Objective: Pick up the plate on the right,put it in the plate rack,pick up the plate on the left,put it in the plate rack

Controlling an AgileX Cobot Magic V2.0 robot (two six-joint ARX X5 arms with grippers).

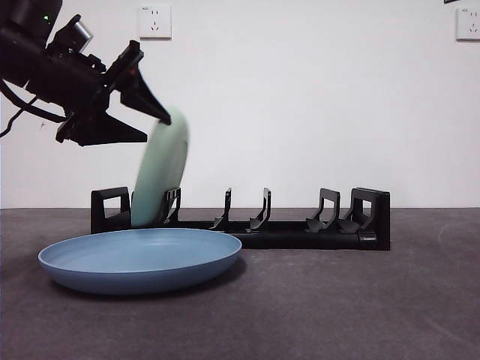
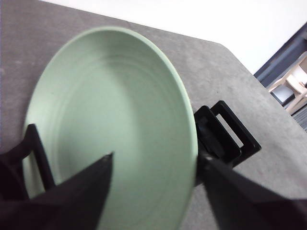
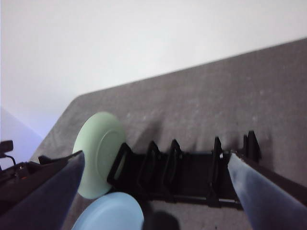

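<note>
A pale green plate (image 1: 160, 171) stands on edge, leaning, in the slot at the left end of the black plate rack (image 1: 300, 234). My left gripper (image 1: 156, 127) hovers at the plate's top rim. In the left wrist view its jaws are spread wide on either side of the green plate (image 2: 115, 120), so the left gripper (image 2: 158, 158) is open, and the rack's end block (image 2: 225, 134) shows behind. A blue plate (image 1: 139, 259) lies flat on the table in front of the rack's left half. My right gripper (image 3: 156, 154) is open and empty, high above the rack (image 3: 192, 177).
The dark grey table (image 1: 360, 307) runs back to a white wall with two sockets (image 1: 154, 21). The rack's other slots (image 1: 262, 210) hold nothing. Beyond the table's far corner, pale furniture (image 2: 292, 86) is visible in the left wrist view.
</note>
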